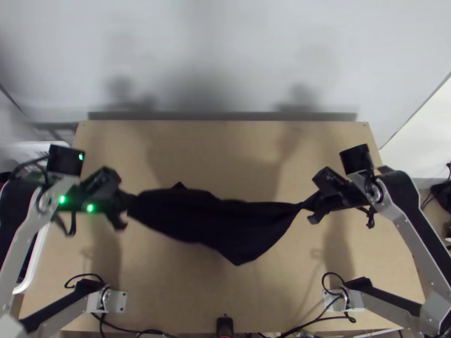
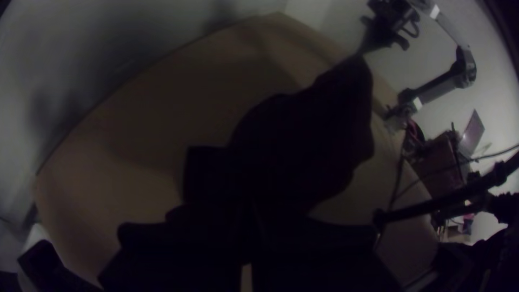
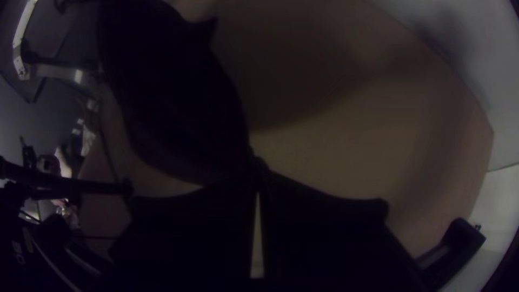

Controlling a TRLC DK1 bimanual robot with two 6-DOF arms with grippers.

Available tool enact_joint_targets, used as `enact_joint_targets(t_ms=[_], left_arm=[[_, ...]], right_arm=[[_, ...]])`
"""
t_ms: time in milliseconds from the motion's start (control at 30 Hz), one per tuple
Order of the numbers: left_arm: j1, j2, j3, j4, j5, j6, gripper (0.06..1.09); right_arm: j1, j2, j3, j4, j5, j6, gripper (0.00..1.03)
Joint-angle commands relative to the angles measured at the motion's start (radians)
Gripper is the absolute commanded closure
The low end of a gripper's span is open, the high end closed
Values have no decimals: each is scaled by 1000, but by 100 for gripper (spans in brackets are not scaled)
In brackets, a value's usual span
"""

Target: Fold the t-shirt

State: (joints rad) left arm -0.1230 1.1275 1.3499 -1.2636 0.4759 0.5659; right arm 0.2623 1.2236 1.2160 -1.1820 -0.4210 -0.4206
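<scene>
The black t-shirt (image 1: pixel 220 222) is stretched between both grippers across the middle of the table, bunched at both ends, with a corner pointing down toward the near edge. My left gripper (image 1: pixel 125 204) is shut on its left end; in the left wrist view the gripper (image 2: pixel 248 208) has the dark shirt (image 2: pixel 313 130) running out from it. At the shirt's right end my right gripper (image 1: pixel 312 204) is shut on a gathered tip. The right wrist view has the gripper (image 3: pixel 258 176) with its fingertips together on the cloth (image 3: pixel 178 103).
The light wooden table (image 1: pixel 225 152) shows bare wood behind and in front of the shirt. A white tray (image 1: pixel 34 262) stands at the left edge. Cables and a small black device (image 1: pixel 224 325) lie along the near edge.
</scene>
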Motion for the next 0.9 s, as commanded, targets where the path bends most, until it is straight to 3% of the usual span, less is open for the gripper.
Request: enact_joint_targets(t_ms=[0,200,500,867], left_arm=[[220,232,8,274,15,9,104],[260,416,265,288,13,-32,104],[229,393,719,-103,69,14,104],[396,298,655,-152,82,121,104]], right_arm=[[-140,59,8,111,14,55,100],[-221,109,43,136,16,55,100],[-282,47,212,159,4,112,100],[-291,16,315,183,2,200,100]])
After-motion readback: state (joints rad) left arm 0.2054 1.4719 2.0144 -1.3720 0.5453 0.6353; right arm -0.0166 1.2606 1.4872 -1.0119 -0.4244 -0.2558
